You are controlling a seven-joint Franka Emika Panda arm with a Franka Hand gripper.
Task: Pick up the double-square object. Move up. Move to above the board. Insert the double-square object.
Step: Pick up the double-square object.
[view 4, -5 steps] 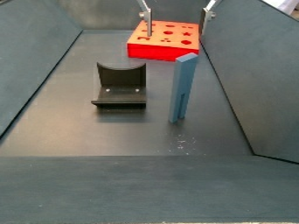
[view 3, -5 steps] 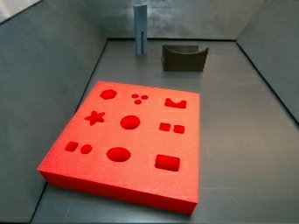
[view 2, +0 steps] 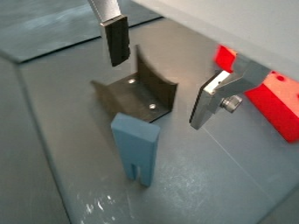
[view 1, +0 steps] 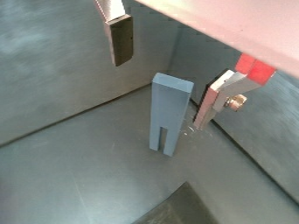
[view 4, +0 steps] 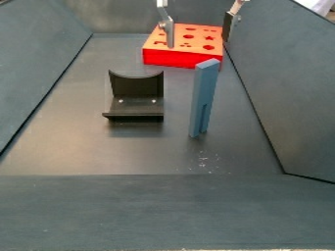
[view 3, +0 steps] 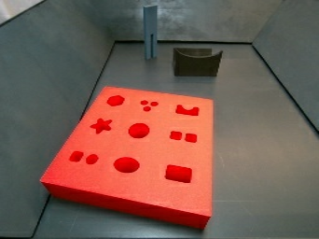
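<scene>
Gripper spread open, empty, hovering above the bar. Bar stands upright on the floor, prongs down, just beside the fixture; board well apart from bar

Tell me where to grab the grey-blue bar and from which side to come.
Grip the grey-blue bar near its top end, coming from above. It stands upright on the floor, free on all sides, with its split end down, so the flat upper faces suit the open tool, which hangs above it, jaws apart. The dark U-shaped block stands apart, probably no hindrance.
</scene>
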